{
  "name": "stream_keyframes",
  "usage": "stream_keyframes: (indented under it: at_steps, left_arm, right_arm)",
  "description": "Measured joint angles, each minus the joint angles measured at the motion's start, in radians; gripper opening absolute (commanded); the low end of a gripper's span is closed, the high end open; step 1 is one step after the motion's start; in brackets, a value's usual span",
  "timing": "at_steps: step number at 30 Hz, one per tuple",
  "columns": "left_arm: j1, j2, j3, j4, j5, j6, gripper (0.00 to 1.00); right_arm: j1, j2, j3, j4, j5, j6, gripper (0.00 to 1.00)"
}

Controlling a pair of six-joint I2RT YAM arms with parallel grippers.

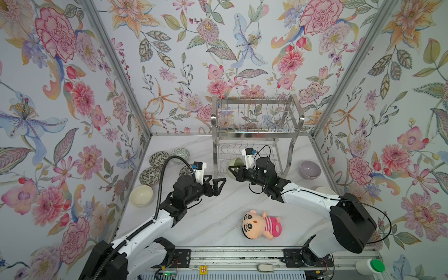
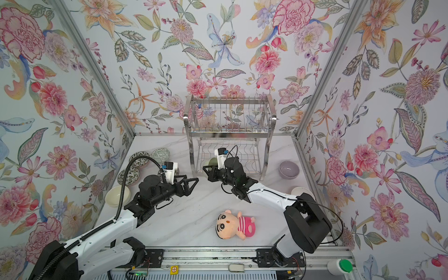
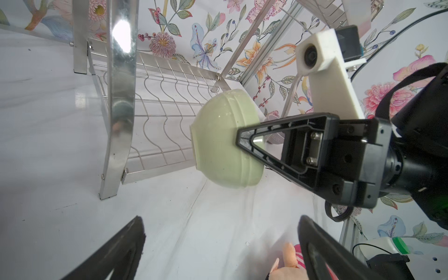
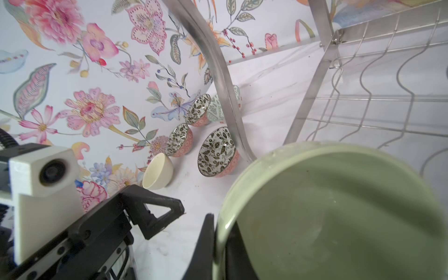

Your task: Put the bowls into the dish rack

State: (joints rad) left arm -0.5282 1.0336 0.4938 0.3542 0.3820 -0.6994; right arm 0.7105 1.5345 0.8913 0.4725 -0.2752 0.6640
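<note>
Floral walls (image 1: 60, 97); marble tabletop (image 1: 218, 218) bears dish rack (image 1: 257, 131).

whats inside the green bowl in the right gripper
The pale green bowl looks empty in the right wrist view. The right gripper has its jaws over a strip of rim, and part runs out of frame.

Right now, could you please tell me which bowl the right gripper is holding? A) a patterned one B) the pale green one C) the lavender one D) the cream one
B: the right gripper is shut on the rim of the green bowl, as both wrist views show.
</note>
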Motion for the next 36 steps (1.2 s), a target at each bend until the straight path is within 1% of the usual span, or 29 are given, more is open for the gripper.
stream_keyframes:
  at_steps: [5,12,16,18,23,30,34,36]
  left_arm:
    - [0.0,0.028,0.042,-0.027,-0.001,0.026,0.99]
    - [-0.002,0.101,0.208,-0.153,-0.055,0.137,0.99]
    - [-0.013,0.154,0.29,-0.239,-0.134,0.22,0.99]
    - [-0.024,0.183,0.324,-0.279,-0.191,0.273,0.99]
    - [-0.077,0.282,0.396,-0.329,-0.305,0.381,0.99]
    - [-0.142,0.351,0.411,-0.323,-0.441,0.513,0.99]
    - [-0.146,0.362,0.407,-0.295,-0.474,0.562,0.99]
    - [-0.146,0.359,0.383,-0.247,-0.485,0.581,0.99]
  right_arm:
    - [-0.047,0.056,0.0,0.097,-0.037,0.037,0.0]
    - [-0.111,0.122,0.0,0.193,-0.078,0.082,0.0]
    - [-0.136,0.16,0.0,0.272,-0.094,0.116,0.0]
    - [-0.147,0.19,0.002,0.315,-0.105,0.137,0.0]
    - [-0.163,0.275,0.045,0.356,-0.119,0.164,0.0]
    - [-0.172,0.363,0.132,0.386,-0.135,0.187,0.0]
    - [-0.178,0.41,0.18,0.421,-0.137,0.209,0.0]
    - [-0.183,0.431,0.199,0.435,-0.137,0.222,0.0]
